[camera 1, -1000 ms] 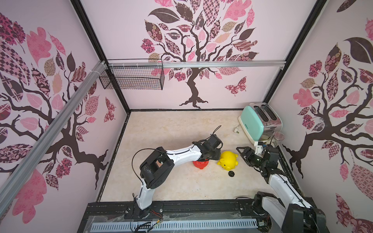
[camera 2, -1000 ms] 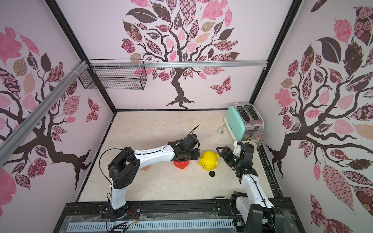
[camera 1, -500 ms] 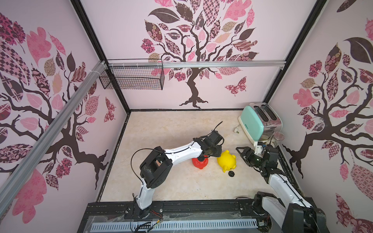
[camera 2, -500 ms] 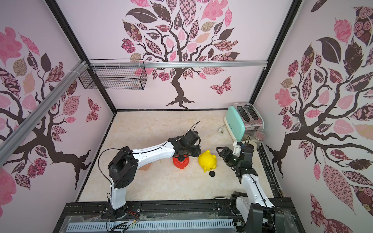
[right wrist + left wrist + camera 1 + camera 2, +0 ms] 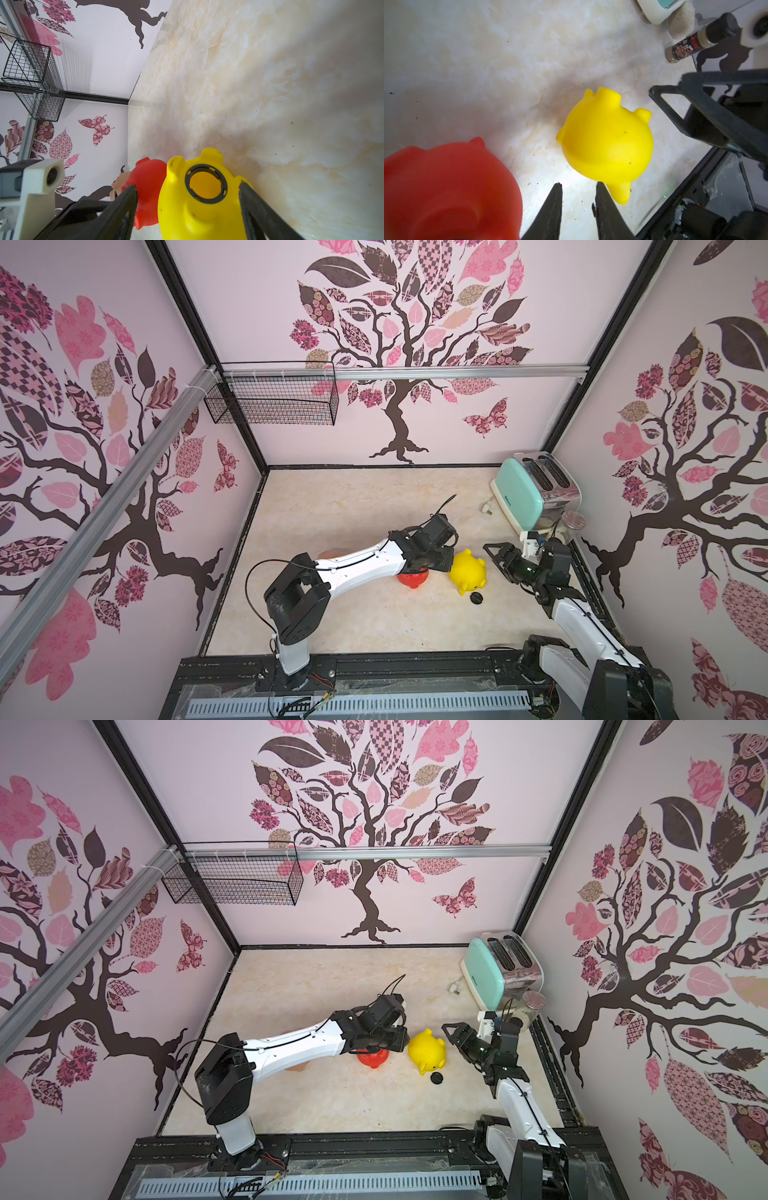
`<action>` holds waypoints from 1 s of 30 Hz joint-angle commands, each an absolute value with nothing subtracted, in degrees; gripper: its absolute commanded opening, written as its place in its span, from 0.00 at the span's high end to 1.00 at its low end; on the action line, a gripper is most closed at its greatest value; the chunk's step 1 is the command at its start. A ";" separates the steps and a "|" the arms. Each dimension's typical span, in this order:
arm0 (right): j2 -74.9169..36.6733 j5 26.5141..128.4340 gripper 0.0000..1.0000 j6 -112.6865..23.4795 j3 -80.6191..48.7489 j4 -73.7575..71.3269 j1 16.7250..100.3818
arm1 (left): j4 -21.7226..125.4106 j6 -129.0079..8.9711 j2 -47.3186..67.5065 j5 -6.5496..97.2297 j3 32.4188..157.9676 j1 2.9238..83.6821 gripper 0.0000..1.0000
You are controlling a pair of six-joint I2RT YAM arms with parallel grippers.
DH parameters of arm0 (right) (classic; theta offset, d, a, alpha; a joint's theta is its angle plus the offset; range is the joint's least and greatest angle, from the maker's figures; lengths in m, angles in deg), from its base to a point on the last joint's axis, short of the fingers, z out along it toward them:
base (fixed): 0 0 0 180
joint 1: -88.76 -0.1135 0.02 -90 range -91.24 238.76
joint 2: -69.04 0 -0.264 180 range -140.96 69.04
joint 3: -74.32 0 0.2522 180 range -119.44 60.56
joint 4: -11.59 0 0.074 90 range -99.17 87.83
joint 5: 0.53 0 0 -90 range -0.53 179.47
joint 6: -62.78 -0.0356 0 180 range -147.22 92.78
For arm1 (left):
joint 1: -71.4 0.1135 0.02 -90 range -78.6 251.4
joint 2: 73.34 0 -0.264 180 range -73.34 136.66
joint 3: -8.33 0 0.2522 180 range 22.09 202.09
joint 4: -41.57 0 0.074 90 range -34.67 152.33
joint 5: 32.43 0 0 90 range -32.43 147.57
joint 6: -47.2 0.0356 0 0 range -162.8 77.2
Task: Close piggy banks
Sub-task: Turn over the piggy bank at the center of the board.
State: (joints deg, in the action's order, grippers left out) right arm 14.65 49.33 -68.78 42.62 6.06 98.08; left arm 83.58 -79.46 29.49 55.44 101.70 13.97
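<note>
The yellow piggy bank (image 5: 467, 572) (image 5: 428, 1052) lies tipped on the table, its round belly hole (image 5: 204, 182) uncovered and facing my right gripper (image 5: 496, 560) (image 5: 187, 185). That gripper is open just to its right, one finger to each side of the bank in the right wrist view. The red piggy bank (image 5: 413, 578) (image 5: 446, 187) sits partly under my left gripper (image 5: 440, 564) (image 5: 578, 185). The left jaws stand close together over bare table, holding nothing. The peach piggy bank (image 5: 297, 1067) (image 5: 117, 187) is mostly hidden behind the left arm. A black plug (image 5: 476, 597) lies by the yellow bank.
A mint-green toaster (image 5: 534, 493) stands at the back right with a glass jar (image 5: 571, 524) beside it and a spice bottle (image 5: 695, 43) nearby. A wire basket (image 5: 274, 393) hangs on the back wall. A black rail (image 5: 374, 664) runs along the front edge.
My left wrist has shifted a little above the red bank and the yellow bank has turned slightly. The right arm has stayed where it was.
</note>
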 commanded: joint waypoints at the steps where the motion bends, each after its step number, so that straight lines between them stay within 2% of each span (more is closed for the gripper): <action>1: 14.79 49.55 0.21 -68.25 42.09 7.83 97.42 | 83.77 -80.74 27.66 57.36 99.87 11.46 0.69; 9: 9.91 49.87 0.21 -70.70 40.09 13.53 96.22 | 82.47 -82.92 28.13 57.42 97.94 9.88 0.69; 19: -0.73 50.54 0.21 -72.51 36.05 20.46 90.75 | 82.05 -82.56 30.21 56.62 98.81 9.70 0.70; 30: -3.46 49.31 0.20 -72.48 36.12 22.79 89.33 | 83.01 -82.11 35.45 55.81 102.63 9.70 0.70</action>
